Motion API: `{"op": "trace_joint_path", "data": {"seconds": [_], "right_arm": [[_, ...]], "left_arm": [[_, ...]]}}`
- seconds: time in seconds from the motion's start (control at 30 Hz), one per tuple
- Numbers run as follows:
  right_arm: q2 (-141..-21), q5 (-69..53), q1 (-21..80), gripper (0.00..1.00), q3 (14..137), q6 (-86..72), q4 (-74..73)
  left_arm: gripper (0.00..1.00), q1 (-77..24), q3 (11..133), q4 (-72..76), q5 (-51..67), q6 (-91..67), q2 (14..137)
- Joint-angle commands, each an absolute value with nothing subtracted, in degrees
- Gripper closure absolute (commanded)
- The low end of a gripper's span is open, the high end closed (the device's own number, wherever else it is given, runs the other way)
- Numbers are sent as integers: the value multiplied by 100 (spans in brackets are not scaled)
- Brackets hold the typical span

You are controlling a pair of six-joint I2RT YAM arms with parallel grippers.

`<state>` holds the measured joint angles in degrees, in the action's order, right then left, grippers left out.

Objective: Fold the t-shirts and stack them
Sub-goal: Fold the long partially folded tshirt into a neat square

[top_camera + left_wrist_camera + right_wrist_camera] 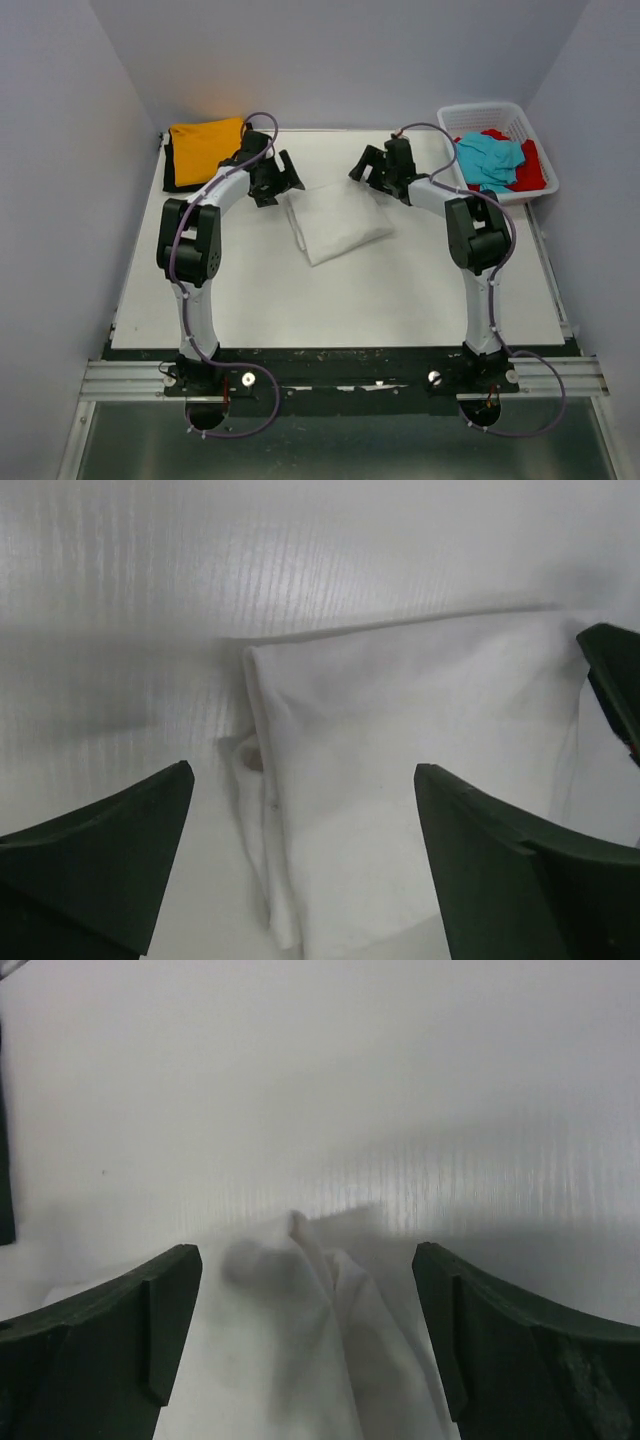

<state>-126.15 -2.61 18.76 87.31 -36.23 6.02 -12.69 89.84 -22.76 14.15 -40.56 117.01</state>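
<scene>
Folded white t-shirt (338,222) lay as a compact, slightly skewed rectangle on the far half of the table (350,300), between the two grippers. In the left wrist view the white t-shirt (400,780) showed a stacked folded edge along its left side. In the right wrist view its cloth (300,1360) rose to a small crumpled peak.

Left gripper (280,183) stood just beside the shirt's far left corner. Its jaws were spread wide and held nothing, and its wrist view (300,780) showed the folded edge in the gap between the fingers. Right gripper (368,165) stood near the shirt's far right corner, likewise spread wide and empty (305,1255). Whether either gripper touched the cloth could not be told.

Orange t-shirt (203,148) lay folded at the far left corner of the table, on top of a black t-shirt (168,165) that showed only as a dark border. Turquoise t-shirt (490,160) lay bunched over a red t-shirt (532,172) inside the white lattice basket (500,112) at the far right corner.
</scene>
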Motion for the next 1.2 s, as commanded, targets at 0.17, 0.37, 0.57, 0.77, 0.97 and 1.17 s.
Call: {"op": "trace_joint_path", "data": {"seconds": [0.17,0.37,0.57,0.77,0.97,1.17], "right_arm": [[-11629,-1138,1828,0,8507,-3412,592],[-10578,-2747,1828,0,6609,-3961,1742],[-11013,-3534,1819,0,6053,-4904,3024],[-11396,-2799,1784,0,5374,-4835,3127],[-11080,-2851,1790,0,3793,-5222,4028],[-10133,-2877,2062,0,2194,-5530,4600]], "left_arm": [[1,-1371,9086,-2200,2276,-4091,11055],[1,-1781,8278,-1215,3425,-4441,10869],[2,-2233,7475,-138,3617,-5015,11101],[1,-2242,6917,-97,3475,-5064,11322],[1,-2258,5865,-64,3226,-4807,10781],[1,-2436,4162,392,3112,-4717,9788]]}}
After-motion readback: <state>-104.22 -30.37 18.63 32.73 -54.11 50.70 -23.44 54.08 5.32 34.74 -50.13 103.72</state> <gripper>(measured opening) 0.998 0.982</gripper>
